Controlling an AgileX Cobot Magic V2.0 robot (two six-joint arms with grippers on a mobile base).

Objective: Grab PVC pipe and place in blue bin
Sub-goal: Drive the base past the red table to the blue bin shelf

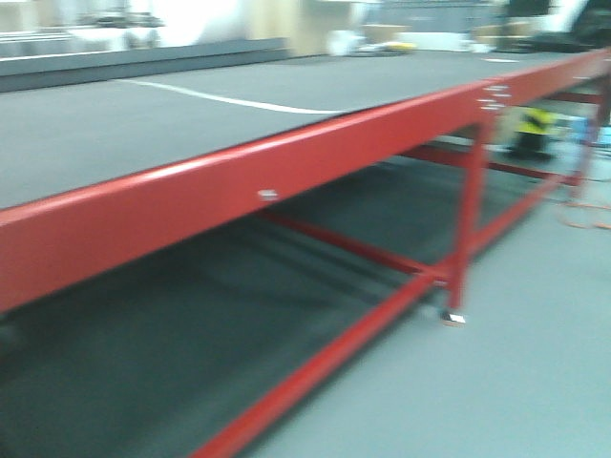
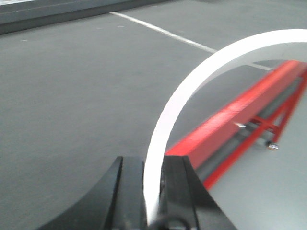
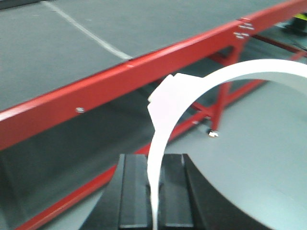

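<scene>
- Left pincer [image 2: 152,164], left wrist view: its black fingers are closed tight on the PVC pipe [image 2: 194,82]. The pipe rises from between them and arcs up to the right, above the dark grey desk [image 2: 72,96] and its red edge rail [image 2: 230,120].
- Right wrist view: the right pincer [image 3: 153,162] is likewise clamped on a second white arc [image 3: 168,100], which is broad and angular near the grip and curves off right. Behind it are the desk's red rail and grey floor [image 3: 259,158].
- Front view, blurred: the long desk with a white line [image 1: 239,100] across its top, red legs, and floor beneath.
</scene>
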